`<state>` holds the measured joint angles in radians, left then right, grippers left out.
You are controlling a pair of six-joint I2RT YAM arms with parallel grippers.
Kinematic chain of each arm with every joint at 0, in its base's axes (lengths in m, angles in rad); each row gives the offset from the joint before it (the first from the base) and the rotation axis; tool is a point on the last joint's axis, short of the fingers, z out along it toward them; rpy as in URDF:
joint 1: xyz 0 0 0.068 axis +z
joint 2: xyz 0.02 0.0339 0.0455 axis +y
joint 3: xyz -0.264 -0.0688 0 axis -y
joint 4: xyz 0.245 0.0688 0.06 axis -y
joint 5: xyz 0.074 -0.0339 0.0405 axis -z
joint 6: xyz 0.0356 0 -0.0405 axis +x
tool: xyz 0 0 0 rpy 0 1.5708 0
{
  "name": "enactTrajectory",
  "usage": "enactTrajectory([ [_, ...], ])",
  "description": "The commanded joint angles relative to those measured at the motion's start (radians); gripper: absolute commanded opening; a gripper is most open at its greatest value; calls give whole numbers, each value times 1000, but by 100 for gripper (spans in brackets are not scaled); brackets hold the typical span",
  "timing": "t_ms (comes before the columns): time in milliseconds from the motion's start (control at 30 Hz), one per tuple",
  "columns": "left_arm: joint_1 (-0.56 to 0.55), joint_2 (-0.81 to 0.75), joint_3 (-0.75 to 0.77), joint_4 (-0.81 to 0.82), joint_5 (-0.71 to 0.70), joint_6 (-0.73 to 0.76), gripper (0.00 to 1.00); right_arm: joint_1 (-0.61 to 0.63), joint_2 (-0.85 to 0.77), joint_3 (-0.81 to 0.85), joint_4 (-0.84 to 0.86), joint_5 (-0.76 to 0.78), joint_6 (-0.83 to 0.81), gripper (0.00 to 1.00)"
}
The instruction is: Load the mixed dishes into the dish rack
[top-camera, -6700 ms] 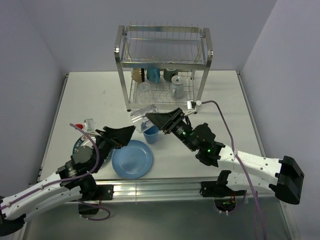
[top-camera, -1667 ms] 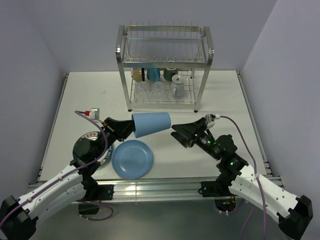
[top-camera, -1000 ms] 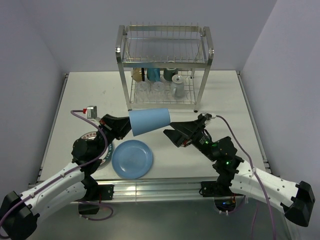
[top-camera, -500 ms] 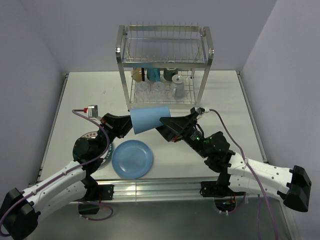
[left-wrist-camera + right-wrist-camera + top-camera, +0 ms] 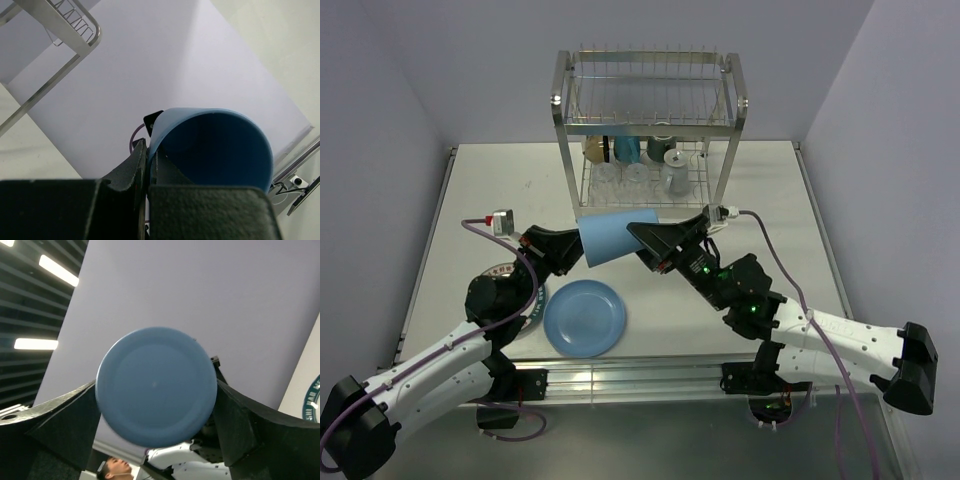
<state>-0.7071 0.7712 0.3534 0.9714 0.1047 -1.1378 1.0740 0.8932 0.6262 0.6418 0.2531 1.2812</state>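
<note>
Right gripper point(image 5: 645, 234) had slid in since a moment earlier, jaws spread wide around the blue tumbler point(image 5: 613, 239) base (touching? couldn't tell). Left gripper point(image 5: 579, 252) stayed clenched on its rim. The tumbler hung sideways over mid-tabletop point(image 5: 490, 185), before the dish rack point(image 5: 561, 150), base pointing right.

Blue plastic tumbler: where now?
Top view, centre: blue tumbler held sideways by left pincer in front of the steel wire dish rack, base inside the open right pincer.

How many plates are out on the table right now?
2. The blue plate lies near the front edge between the arms; the white plate with patterned rim sits just left of it, mostly covered by the left arm. Others may be hidden.
</note>
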Motion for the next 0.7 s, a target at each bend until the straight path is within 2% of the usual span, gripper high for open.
enactTrajectory([
  [0, -6, 5, -5, 41, 24, 24, 0, 7, 27, 92, 16, 67, -58, 89],
  [33, -5, 7, -7, 44, 30, 23, 0, 7, 33, 101, 7, 69, -71, 80],
  [100, -6, 10, -10, 49, 36, 24, 0, 15, 44, 135, -20, 81, -114, 71],
  [167, -6, 2, -8, 24, 46, 26, 0, 15, 52, 158, -68, 87, -140, 48],
  [200, -5, -1, 5, -2, 47, 29, 0, 15, 56, 183, -83, 87, -172, 35],
  [233, -5, -6, 18, -41, 47, 39, 3, 15, 58, 196, -96, 86, -192, 4],
  [267, -6, -25, 30, -144, 27, 44, 35, 17, 59, 234, -146, 92, -209, 0],
  [300, -6, -38, 56, -195, 9, 50, 55, 15, 64, 256, -174, 97, -251, 0],
  [367, -5, -96, 81, -328, -83, 61, 90, 15, 64, 303, -258, 123, -313, 0],
  [400, -5, -120, 110, -481, -106, 73, 99, 14, 72, 376, -293, 127, -389, 0],
  [467, -5, -198, 146, -655, -274, 87, 99, 15, 84, 511, -414, 179, -538, 0],
  [500, -6, -219, 189, -736, -330, 95, 99, 11, 104, 553, -444, 193, -587, 0],
  [533, -6, -236, 212, -898, -376, 90, 99, 7, 111, 594, -468, 213, -638, 0],
  [567, -5, -252, 234, -960, -422, 93, 99, 7, 122, 669, -499, 234, -695, 0],
  [600, -5, -254, 283, -1029, -498, 101, 99, 4, 151, 705, -511, 279, -805, 0],
  [633, -6, -236, 309, -1141, -529, 105, 99, -2, 168, 740, -527, 307, -859, 0],
  [667, -5, -216, 334, -1178, -546, 125, 99, -8, 185, 806, -533, 331, -916, 0],
])
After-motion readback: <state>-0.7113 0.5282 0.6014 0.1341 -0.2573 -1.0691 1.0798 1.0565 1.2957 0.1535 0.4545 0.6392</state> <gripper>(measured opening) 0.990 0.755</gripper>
